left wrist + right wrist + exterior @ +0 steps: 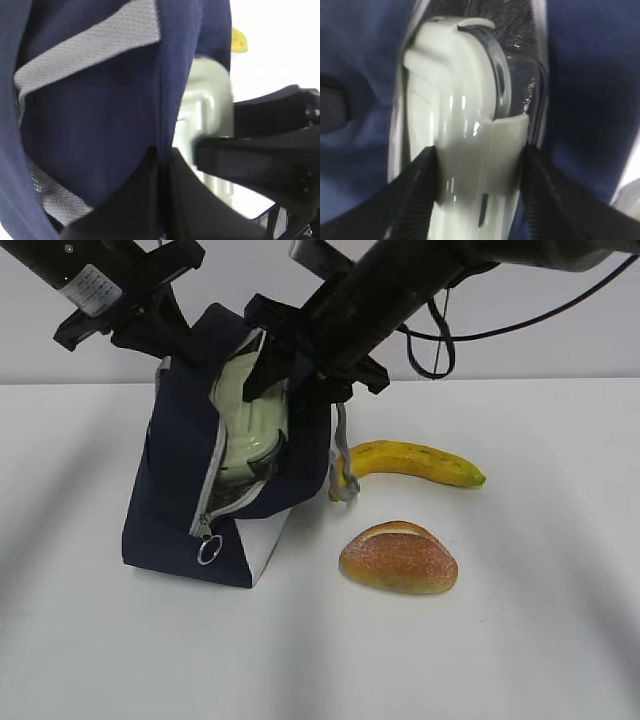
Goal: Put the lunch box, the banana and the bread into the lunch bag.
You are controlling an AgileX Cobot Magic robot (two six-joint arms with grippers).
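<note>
The navy lunch bag (185, 490) stands tilted on the table with its zipper open. My left gripper (161, 165) is shut on the bag's navy fabric edge and holds it up at the back left. My right gripper (477, 150) is shut on the lunch box (250, 420), whose sage-green lid shows in the bag's opening; it is partway inside the bag (580, 75). The lunch box (460, 125) fills the right wrist view. The banana (415, 462) lies to the right of the bag. The bread (398, 557) lies in front of the banana.
The bag's grey webbing handle (343, 465) hangs down by the banana's left end. The zipper's metal ring pull (209, 549) hangs at the bag's front. The white table (520, 640) stretches right and forward.
</note>
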